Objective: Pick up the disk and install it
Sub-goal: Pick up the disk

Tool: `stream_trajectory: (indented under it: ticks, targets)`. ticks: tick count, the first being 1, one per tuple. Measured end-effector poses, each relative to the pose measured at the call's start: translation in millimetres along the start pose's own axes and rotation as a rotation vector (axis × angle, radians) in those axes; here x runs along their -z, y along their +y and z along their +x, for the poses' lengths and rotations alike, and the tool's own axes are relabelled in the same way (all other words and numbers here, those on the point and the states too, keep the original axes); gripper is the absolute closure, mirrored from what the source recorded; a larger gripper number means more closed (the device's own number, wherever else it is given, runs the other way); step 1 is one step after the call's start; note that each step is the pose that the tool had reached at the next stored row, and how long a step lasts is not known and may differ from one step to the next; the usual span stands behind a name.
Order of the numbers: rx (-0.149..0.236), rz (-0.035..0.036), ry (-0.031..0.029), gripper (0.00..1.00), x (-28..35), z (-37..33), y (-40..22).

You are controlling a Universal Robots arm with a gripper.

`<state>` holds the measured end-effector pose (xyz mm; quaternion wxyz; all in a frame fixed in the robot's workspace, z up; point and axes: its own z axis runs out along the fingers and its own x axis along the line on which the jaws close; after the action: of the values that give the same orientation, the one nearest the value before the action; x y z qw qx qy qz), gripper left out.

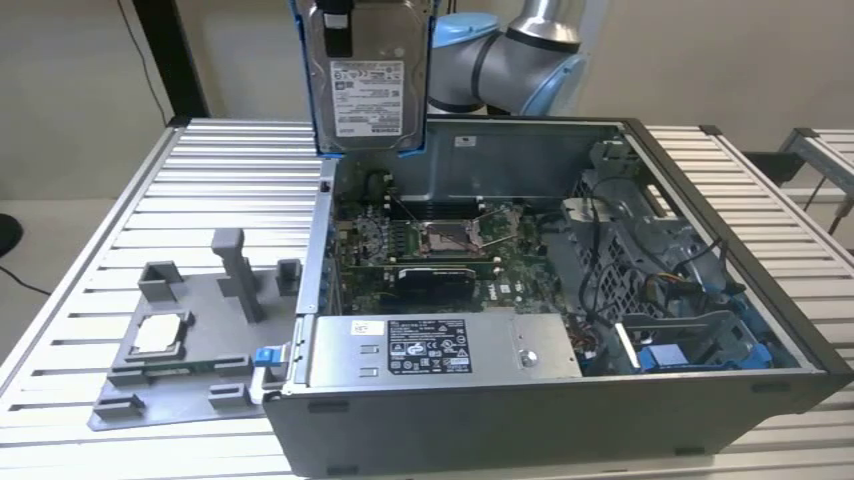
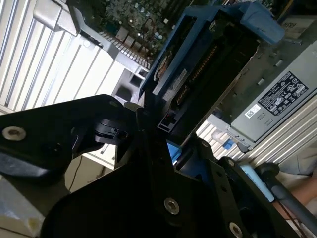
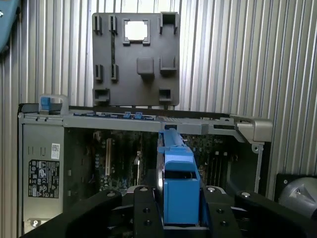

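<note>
- My jaws are clamped on the disk (image 1: 370, 85), one on each side of its blue carrier. In the first wrist view the carrier (image 3: 179, 173) sits squeezed between them.
- The disk hangs upright in the air above the far wall of the open computer case (image 1: 561, 420), touching nothing else. Its white label faces the exterior view.
- I judge the pick-up done and the carry in hand, with the install not yet started. The grey fixture plate (image 1: 187, 350), on the tabletop (image 1: 80, 250) just beside the case, has no disk on it.
- Seating the disk calls for turning it out of this upright hang, lining the carrier up with its bay and keeping clear of the case walls and the cables (image 1: 694, 270) inside.
- I cannot say for sure which bay that is. Blue parts (image 1: 687, 355) show inside the case at its near end, half hidden by a metal cage and wiring.
- The disk's upper end and my grip on it are cut off in the exterior view.
- In the second wrist view the disk (image 2: 198, 69) shows edge-on and dark, and my own black body blocks much of the case below.
</note>
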<state>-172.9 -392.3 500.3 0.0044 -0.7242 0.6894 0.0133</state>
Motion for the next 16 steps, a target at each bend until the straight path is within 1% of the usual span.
stream_trajectory:
  ticks: [16]
  targets:
    - [0.000,0.0000,0.0000,1.00,0.6,2.3,-46.9]
